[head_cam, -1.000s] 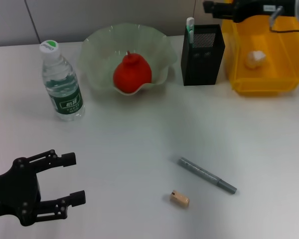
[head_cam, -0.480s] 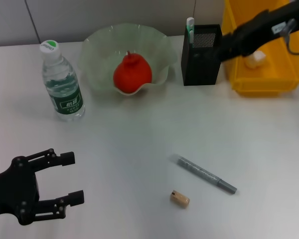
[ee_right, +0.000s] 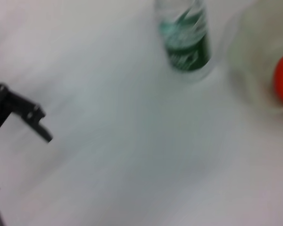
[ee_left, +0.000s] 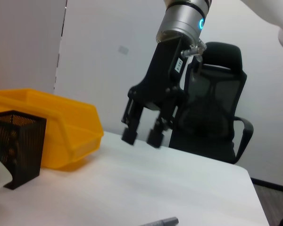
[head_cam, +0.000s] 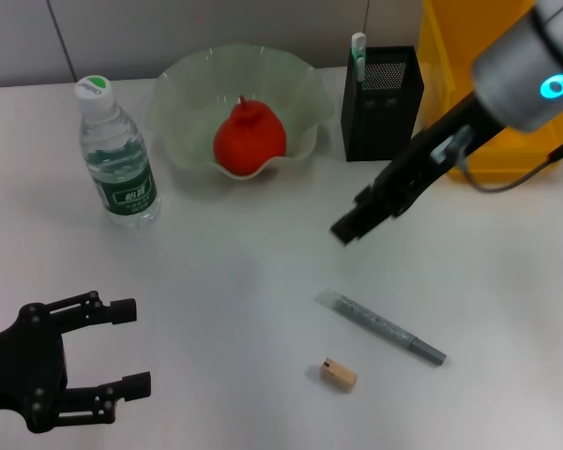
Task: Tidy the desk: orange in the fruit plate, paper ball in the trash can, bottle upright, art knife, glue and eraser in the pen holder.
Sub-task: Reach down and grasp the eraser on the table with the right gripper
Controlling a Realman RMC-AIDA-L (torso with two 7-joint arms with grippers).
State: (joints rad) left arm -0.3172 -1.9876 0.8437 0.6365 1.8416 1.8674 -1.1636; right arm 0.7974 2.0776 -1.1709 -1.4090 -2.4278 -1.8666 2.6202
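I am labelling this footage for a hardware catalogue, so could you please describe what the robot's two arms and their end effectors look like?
The right arm is a silver-grey metal cylinder with a glowing cyan ring light and a thin dark cable looping off it. Its black right end effector has two blocky fingers. The left end effector is all black, with two slim skeletal fingers built from linked bars with visible screws.

Orange point(head_cam: 250, 139) in fruit plate point(head_cam: 188, 89), bottle point(head_cam: 115, 157) left of it, pen holder point(head_cam: 381, 94) right

Head view looks down on desk point(head_cam: 263, 253); wrist views low, only right one showing bottle point(head_cam: 117, 155).
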